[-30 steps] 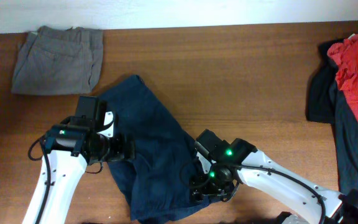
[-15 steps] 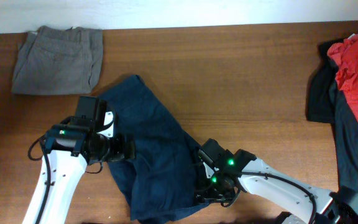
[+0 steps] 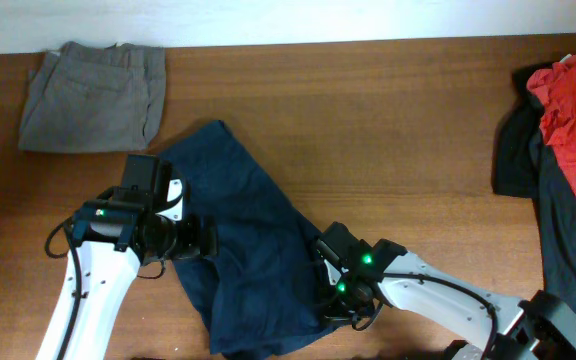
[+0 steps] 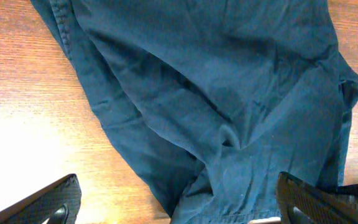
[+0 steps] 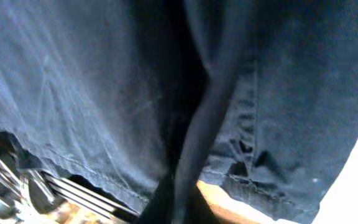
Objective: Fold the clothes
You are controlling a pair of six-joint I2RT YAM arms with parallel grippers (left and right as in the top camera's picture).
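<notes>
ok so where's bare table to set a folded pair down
Widest bare wood: mid table, between the navy trousers and the black garments. A narrow strip runs between the grey-khaki trousers and the navy pair. Crowded: front left, and the right edge.

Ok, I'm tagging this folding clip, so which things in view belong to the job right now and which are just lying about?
In hand: navy trousers; right end effector, shut on their edge; left end effector, open above them.
Lying about: grey-khaki trousers, folded, far left corner; red garment and black garments, heaped at the right edge.
</notes>
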